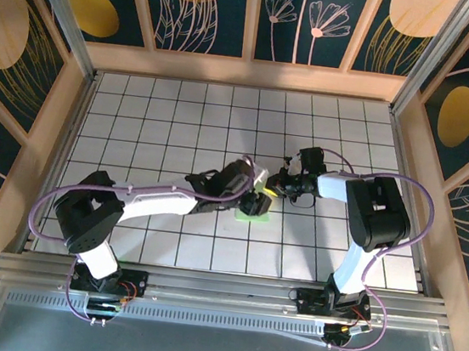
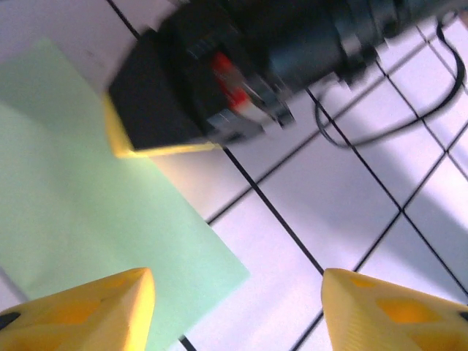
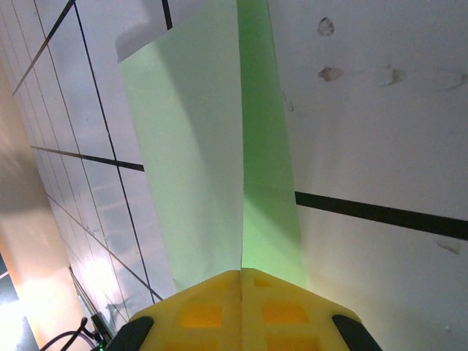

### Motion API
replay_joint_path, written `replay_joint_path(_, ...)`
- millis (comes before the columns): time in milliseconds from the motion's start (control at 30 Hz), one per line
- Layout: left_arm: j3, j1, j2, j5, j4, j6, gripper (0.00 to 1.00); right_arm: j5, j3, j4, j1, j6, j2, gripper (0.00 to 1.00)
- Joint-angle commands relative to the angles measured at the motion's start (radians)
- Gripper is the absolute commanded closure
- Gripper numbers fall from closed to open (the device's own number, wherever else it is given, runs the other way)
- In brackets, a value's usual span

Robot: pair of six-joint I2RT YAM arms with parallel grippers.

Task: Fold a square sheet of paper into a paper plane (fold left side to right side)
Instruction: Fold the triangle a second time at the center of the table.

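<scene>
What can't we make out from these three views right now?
Top external: paper mostly hidden under the left arm and right arm; folds unreadable.
Left wrist: right fingers blurred; paper cut off by the left edge, partly covered by a left finger.
Right wrist: paper's near end hidden between the shut right fingers; far end cut off by the top edge.

Light is bright and even, the left wrist view motion-blurred, with soft shadow on the paper (image 3: pixel 197 161).
</scene>
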Motion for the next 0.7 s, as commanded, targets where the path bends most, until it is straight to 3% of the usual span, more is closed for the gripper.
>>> replay_joint_path(0, 0.03, -0.038, 0.022, -0.091, -0.058, 0.078, 0.34, -0.006, 0.017, -0.031, -0.01, 0.013, -0.029, 1.0)
replay_joint_path(300, 0.171, -0.118, 0.194, -0.239, -0.185, 0.186, 0.27, -0.008, 0.02, -0.031, -0.01, 0.01, -0.023, 1.0)
replay_joint_path(667, 0.237, -0.12, 0.295, -0.296, -0.211, 0.228, 0.29, -0.005, 0.019, -0.033, -0.01, 0.01, -0.02, 1.0)
